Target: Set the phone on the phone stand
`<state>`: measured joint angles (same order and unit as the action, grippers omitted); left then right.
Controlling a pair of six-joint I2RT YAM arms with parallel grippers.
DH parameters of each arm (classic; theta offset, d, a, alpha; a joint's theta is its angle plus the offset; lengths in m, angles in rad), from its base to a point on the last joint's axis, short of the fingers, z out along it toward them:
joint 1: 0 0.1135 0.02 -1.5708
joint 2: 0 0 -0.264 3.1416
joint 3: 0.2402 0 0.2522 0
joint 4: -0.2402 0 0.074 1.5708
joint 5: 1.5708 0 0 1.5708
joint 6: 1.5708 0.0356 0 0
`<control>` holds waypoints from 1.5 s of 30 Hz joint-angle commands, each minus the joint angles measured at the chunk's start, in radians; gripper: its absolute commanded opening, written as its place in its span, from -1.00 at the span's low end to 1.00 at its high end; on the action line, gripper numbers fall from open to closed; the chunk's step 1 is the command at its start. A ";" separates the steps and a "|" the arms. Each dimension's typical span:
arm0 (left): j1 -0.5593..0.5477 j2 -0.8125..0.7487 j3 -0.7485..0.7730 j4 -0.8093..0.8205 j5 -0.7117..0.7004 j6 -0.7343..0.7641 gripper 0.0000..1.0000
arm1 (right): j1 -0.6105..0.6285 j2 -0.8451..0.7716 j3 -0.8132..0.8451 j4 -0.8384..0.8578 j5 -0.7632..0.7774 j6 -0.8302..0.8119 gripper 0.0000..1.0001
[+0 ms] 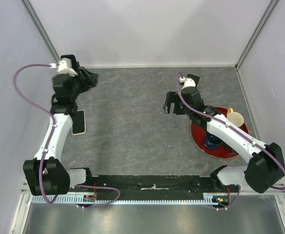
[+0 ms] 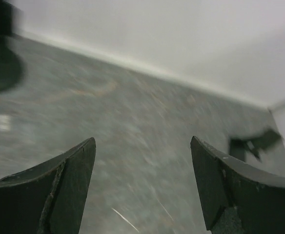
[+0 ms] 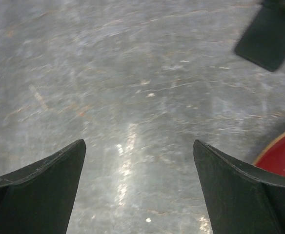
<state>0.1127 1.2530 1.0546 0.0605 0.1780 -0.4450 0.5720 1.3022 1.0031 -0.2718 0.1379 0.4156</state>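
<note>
Closest to the overhead lens are your two arm bases at the near edge, and beyond them the grey table [image 1: 132, 136] fills most of the scene. Next in size, the red plate [image 1: 197, 132] sits on the right, under the right arm. You'll find the phone [image 1: 79, 122] on the left, lying flat on the table, screen up, just beside the left forearm in the overhead view. No stand can be picked out for certain. Your left gripper [image 2: 142, 144] is at far left, beyond the phone, fingers spread wide with nothing between them. Your right gripper [image 3: 139, 145] hangs over mid-table, equally wide and empty. Treat the phone as a stiff, light, thin slab with slick glass. Pinch it across its two long edges near the middle, because lying flat it offers little to get under and the screen would likely crack if it is dropped.
</note>
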 commanded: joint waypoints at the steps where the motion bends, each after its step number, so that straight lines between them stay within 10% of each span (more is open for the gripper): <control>1: -0.201 -0.011 -0.038 -0.046 0.150 0.006 0.68 | -0.148 0.028 0.048 0.034 0.078 0.074 0.92; 5: -0.306 0.048 0.045 -0.119 0.311 0.054 0.65 | -0.306 0.061 0.069 0.051 0.003 0.068 0.66; 9: -0.308 0.082 0.073 -0.125 0.416 0.028 0.60 | -0.395 0.139 0.118 0.052 -0.046 -0.006 0.80; 37: -0.226 0.172 0.050 -0.068 0.505 -0.092 0.56 | -0.374 0.832 0.770 -0.033 0.256 -0.026 0.96; 44: -0.228 0.158 0.045 -0.068 0.495 -0.093 0.55 | -0.294 0.773 0.675 -0.012 0.443 0.018 0.43; 45: -0.228 0.161 0.047 -0.068 0.498 -0.096 0.55 | -0.281 0.767 0.669 -0.012 0.475 0.022 0.11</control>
<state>-0.1162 1.4242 1.0828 -0.0437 0.6392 -0.5053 0.2417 2.1323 1.7035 -0.3008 0.4763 0.3985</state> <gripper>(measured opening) 0.778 0.755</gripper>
